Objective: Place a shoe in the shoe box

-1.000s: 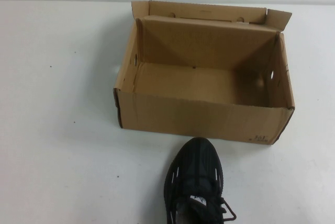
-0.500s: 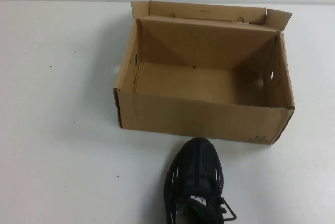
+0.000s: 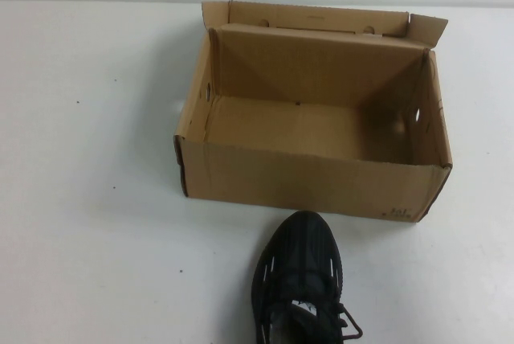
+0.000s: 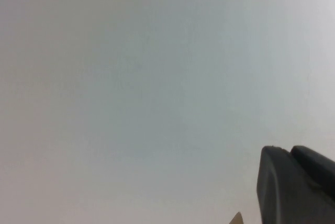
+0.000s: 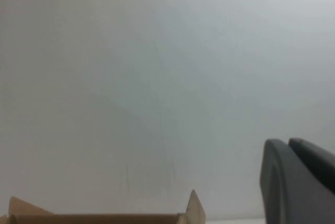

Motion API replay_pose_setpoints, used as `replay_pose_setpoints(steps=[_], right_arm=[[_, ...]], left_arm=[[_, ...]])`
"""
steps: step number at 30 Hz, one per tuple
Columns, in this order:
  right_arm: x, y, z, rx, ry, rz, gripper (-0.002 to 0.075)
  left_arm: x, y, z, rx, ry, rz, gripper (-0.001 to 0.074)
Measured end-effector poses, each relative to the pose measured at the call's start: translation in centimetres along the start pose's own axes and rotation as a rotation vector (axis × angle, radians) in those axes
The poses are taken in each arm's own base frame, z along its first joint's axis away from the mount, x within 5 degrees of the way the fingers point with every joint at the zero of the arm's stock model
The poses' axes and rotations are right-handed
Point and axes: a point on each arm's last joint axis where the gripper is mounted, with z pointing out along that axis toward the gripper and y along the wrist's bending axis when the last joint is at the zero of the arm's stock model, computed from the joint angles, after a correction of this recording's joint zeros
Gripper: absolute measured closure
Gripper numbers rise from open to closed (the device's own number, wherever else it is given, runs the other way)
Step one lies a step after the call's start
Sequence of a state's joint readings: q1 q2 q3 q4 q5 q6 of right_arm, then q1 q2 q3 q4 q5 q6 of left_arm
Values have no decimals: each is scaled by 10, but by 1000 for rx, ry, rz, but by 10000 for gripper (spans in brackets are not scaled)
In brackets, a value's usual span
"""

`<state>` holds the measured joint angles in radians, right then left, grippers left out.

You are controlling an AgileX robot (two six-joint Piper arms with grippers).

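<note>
While both arms stayed out of the high view, saw shoe (image 3: pixel 301 280) on worktop (image 3: pixel 88 199), toe just short of open box (image 3: pixel 313 131). Left gripper (image 4: pixel 296 187) and right gripper (image 5: pixel 298 182): only an edge visible, both shut, empty.

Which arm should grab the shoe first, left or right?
Right, probably. The shoe lies right of table centre, before the open shoe box. Neither arm shows in the high view; the left gripper and right gripper each show only a dark edge, over the table.
</note>
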<state>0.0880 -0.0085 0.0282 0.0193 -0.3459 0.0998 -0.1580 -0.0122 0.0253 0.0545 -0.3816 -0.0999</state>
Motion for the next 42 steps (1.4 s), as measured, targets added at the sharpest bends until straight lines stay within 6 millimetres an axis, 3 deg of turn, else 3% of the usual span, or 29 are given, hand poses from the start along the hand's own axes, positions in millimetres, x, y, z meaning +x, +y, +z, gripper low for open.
replay_pose_setpoints(steps=[5,11,15,20,24,27,33,42], right_arm=[[-14,1,-1,-16,-160,0,743],[-45,4,-10,-47,-483,21,743],[-81,10,-10,-73,-578,64,743],[-134,20,-8,-119,-551,179,743],[-161,27,-3,-108,-380,212,743],[-159,29,16,-66,-158,213,743],[-113,24,53,37,317,172,743],[-86,23,76,66,525,206,743]], left_arm=[[-10,-1,-1,14,-112,-54,735],[-34,-3,-6,56,-372,-100,735],[-64,-5,-4,66,-453,-99,735],[-118,-9,3,72,-448,-41,735],[-140,-9,23,50,-257,-96,735],[-132,-5,44,-5,-34,-149,735],[-90,3,62,-109,353,-158,735],[-57,6,51,-201,701,-200,735]])
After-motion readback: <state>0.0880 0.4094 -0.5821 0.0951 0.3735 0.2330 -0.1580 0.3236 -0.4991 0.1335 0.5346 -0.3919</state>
